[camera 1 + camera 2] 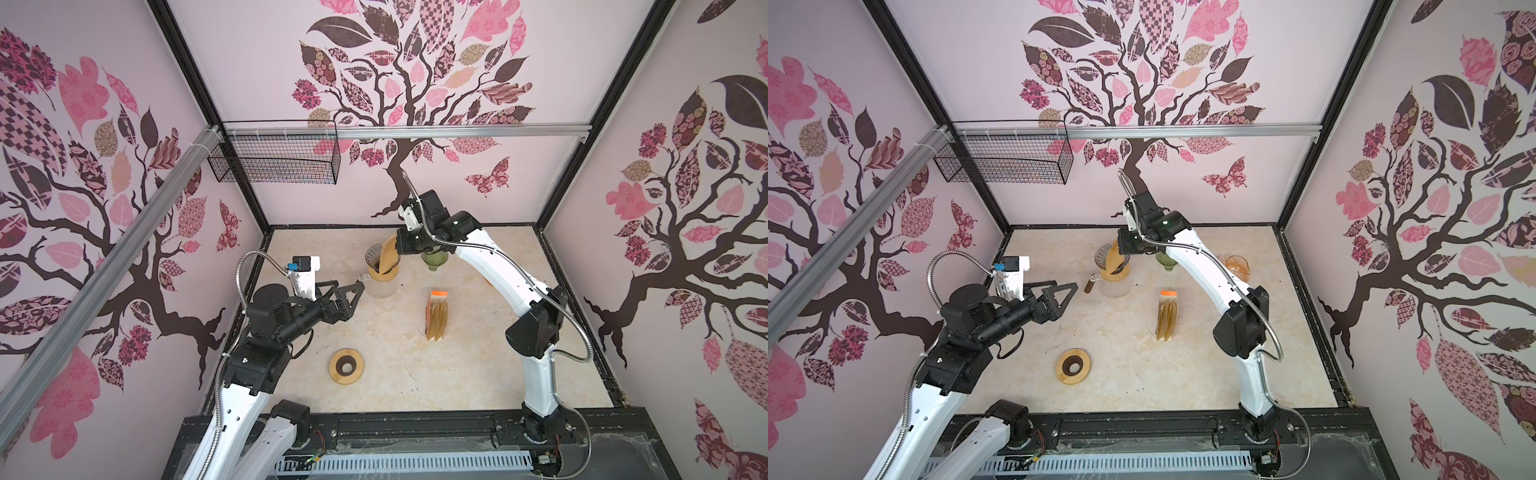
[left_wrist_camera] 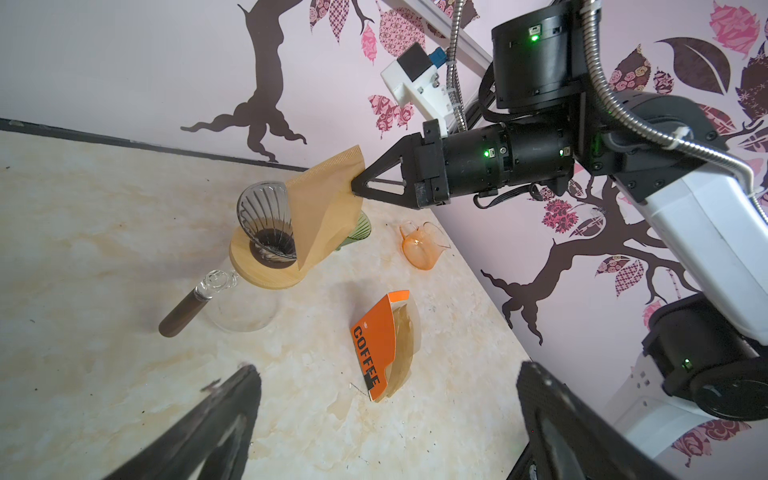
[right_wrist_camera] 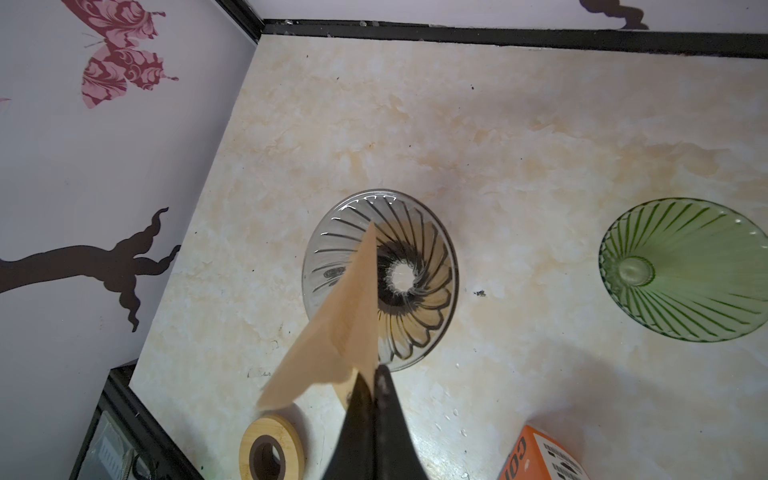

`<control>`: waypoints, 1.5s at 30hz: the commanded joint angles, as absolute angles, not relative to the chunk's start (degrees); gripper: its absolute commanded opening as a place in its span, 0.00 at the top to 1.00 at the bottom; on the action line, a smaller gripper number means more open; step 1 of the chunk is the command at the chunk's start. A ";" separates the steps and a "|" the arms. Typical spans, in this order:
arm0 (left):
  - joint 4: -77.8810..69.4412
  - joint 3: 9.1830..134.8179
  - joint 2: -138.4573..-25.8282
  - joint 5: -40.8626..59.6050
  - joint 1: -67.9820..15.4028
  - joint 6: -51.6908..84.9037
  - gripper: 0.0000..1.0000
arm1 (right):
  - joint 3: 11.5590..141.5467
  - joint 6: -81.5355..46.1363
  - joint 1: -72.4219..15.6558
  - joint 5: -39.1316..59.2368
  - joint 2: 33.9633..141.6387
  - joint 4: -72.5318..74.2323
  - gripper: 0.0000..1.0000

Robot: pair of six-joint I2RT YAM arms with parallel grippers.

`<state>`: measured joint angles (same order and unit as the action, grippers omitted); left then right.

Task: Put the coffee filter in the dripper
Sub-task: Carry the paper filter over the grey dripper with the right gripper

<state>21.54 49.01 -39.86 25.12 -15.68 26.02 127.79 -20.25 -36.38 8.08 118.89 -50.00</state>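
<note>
Marble tabletop [image 1: 395, 374]: right arm [image 1: 494, 266] over dripper [image 2: 262, 216], filter [image 2: 326, 208] in end effector [image 2: 355, 185]

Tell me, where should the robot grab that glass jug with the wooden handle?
Grip the wooden handle, coming from the left as seen from above: it juts out sideways, slim and free. The jug itself is round, wide glass, topped by the dripper.
</note>
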 commanded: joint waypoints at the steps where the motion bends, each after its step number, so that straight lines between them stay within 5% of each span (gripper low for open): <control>1: 20.06 47.64 -39.72 25.11 -15.67 25.30 0.02 | 131.66 -18.64 -36.89 5.48 122.15 -53.47 1.00; 29: 20.31 47.68 -40.27 24.61 -15.72 25.29 0.02 | 140.22 -16.43 -38.14 -0.26 131.47 -59.14 1.00; 45: 20.92 47.67 -41.36 23.43 -15.71 25.18 0.02 | 140.72 -16.35 -38.14 0.44 129.76 -58.18 0.90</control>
